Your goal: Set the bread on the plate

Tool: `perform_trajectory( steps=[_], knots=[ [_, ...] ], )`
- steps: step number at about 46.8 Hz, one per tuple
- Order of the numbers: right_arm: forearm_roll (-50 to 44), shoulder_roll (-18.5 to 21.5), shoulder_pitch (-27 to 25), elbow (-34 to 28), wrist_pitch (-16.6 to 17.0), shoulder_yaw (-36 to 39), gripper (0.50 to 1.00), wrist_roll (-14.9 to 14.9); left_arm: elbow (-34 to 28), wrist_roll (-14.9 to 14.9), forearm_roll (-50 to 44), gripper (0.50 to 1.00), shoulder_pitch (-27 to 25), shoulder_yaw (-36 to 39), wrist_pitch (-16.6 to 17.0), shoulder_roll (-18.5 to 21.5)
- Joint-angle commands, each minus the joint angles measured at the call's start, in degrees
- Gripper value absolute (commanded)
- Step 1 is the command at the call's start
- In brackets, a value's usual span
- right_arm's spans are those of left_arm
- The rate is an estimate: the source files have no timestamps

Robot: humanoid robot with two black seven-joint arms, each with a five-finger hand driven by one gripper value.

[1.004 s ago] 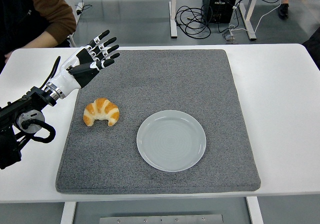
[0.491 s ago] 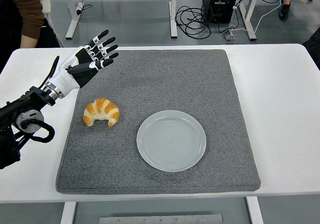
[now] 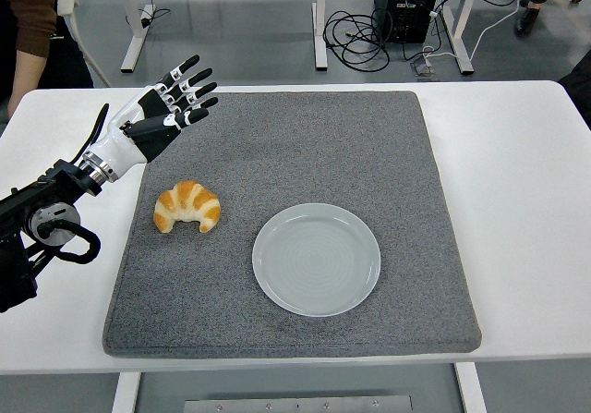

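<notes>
A grey mat (image 3: pixel 305 154) covers most of the white tabletop (image 3: pixel 517 200), leaving bare white strips along the left, right and near edges. The bread (image 3: pixel 187 206), a golden croissant, lies on the mat close to its left edge, curved with its tips pointing toward the near side. The plate (image 3: pixel 317 259), round and pale grey, sits on the mat to the right of the croissant and a little nearer the front; the two are apart, with a strip of bare mat between them. The left robot hand (image 3: pixel 164 108) hangs over the far-left corner of the mat, beyond the croissant and not touching it, its fingers (image 3: pixel 196 89) spread and extended toward the upper right, holding nothing. Its black arm (image 3: pixel 46 219) comes in from the left edge over the white strip beside the mat. The mat to the right of the plate and the far stretch beyond the plate carry nothing, so the space around the plate is free on all sides. A person's brown sleeve (image 3: pixel 32 11) shows at the top-left corner, behind the far edge of the tabletop. Cables (image 3: pixel 369 34) lie on the floor beyond.
</notes>
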Motion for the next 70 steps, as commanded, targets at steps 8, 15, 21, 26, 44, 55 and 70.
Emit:
perform_trajectory(
  steps=[8, 15, 21, 26, 44, 55, 70],
  knots=[
    [0.0, 0.0, 0.0, 0.0, 0.0, 0.0, 1.000, 0.0, 0.0, 0.0, 0.0, 0.980, 0.3, 0.1, 0.0, 0.0],
    [0.0, 0.0, 0.0, 0.0, 0.0, 0.0, 1.000, 0.0, 0.0, 0.0, 0.1, 0.980, 0.3, 0.1, 0.0, 0.1],
    [0.0, 0.0, 0.0, 0.0, 0.0, 0.0, 1.000, 0.0, 0.0, 0.0, 0.1, 0.978, 0.2, 0.0, 0.0, 0.1],
    [0.0, 0.0, 0.0, 0.0, 0.0, 0.0, 1.000, 0.0, 0.0, 0.0, 0.2, 0.977, 0.1, 0.0, 0.0, 0.3],
    [0.0, 0.0, 0.0, 0.0, 0.0, 0.0, 1.000, 0.0, -0.9, 0.4, 1.4, 0.965, -3.2, 1.2, 0.3, 2.4],
    [0.0, 0.0, 0.0, 0.0, 0.0, 0.0, 1.000, 0.0, -1.2, 0.5, 11.7, 0.965, -10.1, 11.2, 0.3, 5.5],
    [0.0, 0.0, 0.0, 0.0, 0.0, 0.0, 1.000, 0.0, -1.3, 0.0, 28.3, 0.965, -18.1, 16.1, 0.5, 8.0]
  ],
)
